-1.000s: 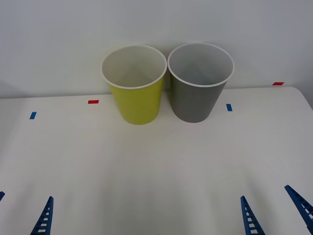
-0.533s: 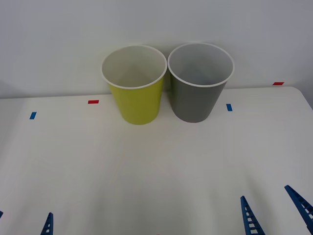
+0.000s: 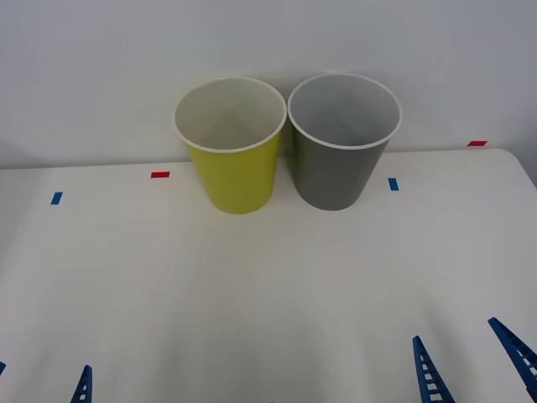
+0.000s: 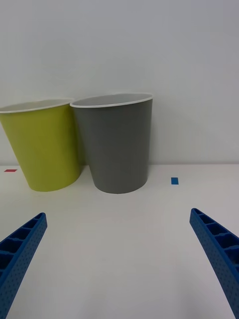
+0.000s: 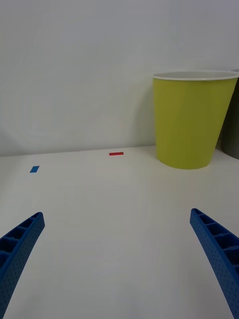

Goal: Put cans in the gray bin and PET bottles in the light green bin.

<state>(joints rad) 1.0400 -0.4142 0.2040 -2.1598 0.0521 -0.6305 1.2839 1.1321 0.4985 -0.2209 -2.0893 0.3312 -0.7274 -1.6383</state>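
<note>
the gray bin (image 3: pixel 342 159) stands upright at the far side of the white table (image 3: pixel 268 285), at about one o'clock from the table's middle in the front view, a dark gray tapered bucket with a white rim and a pale inside. the light green bin (image 3: pixel 235 164) stands just beside it on the left, at about eleven o'clock, of the same shape and also upright; their rims look to be touching or nearly so, and i cannot tell which. what the front view shows of both pale insides holds nothing, though it does not reach the bottoms. behind them is a plain pale wall (image 3: pixel 268 42). the right gripper (image 3: pixel 474 361) hangs low at the near edge, at about five o'clock, its two blue ribbed fingers (image 4: pixel 219 254) spread wide apart and grasping nothing; its wrist view looks across bare table at both bins side by side. the left gripper (image 3: pixel 42 382) sits at about seven o'clock, just the tips of its fingers showing at the near edge in the front view; in its wrist view its fingers (image 5: pixel 20 246) are likewise spread wide and released, facing the light green bin. small tape marks lie flat on the table: a red mark (image 3: pixel 159 175) and a blue mark (image 3: pixel 56 198) left of the bins, a blue mark (image 3: pixel 393 183) just right of the gray bin, and a red mark (image 3: pixel 477 143) at the far right edge.
</note>
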